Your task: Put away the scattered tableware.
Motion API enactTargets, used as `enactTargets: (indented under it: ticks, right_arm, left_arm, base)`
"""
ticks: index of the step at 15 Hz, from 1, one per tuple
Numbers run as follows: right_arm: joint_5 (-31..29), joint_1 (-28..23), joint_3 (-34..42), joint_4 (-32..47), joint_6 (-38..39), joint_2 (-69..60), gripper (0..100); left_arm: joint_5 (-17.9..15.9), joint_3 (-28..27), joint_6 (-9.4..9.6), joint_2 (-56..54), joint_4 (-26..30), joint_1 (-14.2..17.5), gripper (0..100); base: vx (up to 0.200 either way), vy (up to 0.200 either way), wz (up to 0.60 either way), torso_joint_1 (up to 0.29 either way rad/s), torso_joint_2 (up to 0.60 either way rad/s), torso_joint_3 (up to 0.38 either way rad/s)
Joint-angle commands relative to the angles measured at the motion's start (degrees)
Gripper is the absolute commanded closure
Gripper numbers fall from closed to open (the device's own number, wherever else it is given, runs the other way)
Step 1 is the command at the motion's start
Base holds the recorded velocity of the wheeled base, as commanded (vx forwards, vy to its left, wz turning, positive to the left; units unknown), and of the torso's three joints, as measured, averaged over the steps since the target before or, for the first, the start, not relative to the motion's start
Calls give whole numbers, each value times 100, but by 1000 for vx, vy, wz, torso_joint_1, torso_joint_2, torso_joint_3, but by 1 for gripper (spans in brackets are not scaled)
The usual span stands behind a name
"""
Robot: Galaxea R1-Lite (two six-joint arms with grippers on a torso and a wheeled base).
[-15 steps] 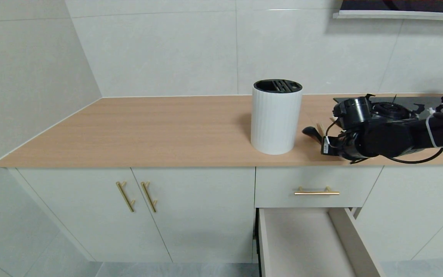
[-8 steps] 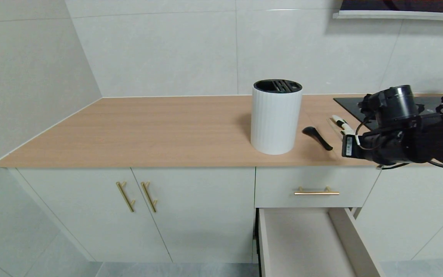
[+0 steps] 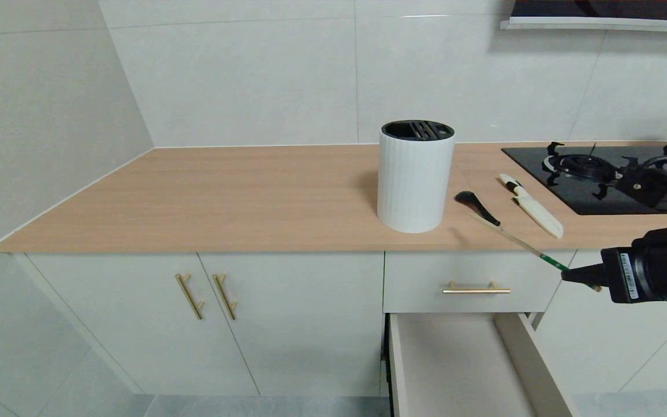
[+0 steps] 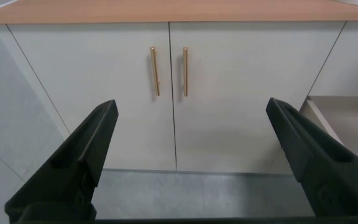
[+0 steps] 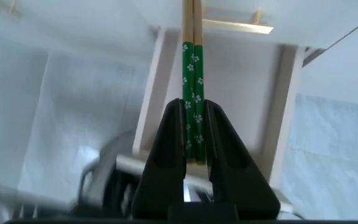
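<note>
While right claw (image 5: 195,115) clamps chopsticks (image 5: 191,56) | wooden, green flowered ends | left claw (image 4: 191,112) spread

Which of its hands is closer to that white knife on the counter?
Right. The right hand, gripping chopsticks, is just in front of the knife; the left hand is low, facing the cabinet doors.

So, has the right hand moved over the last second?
Yes. The right hand, shut on the chopsticks, has come away from the white holder, rightward and up, out past the counter front edge.
</note>
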Motion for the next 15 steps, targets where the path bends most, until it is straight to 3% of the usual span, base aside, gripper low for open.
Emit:
enactTargets:
  ticks: [1, 15]
  right_arm:
    - [8, 148, 146, 14, -38, -373, 100]
    - [-36, 816, 559, -47, -109, 576, 100]
  left_arm:
    - [1, 0, -2, 7, 1, 0, 0]
    - [1, 0, -2, 7, 1, 0, 0]
  base:
    - [0, 0, 0, 0, 0, 0]
    - [0, 0, 0, 0, 0, 0]
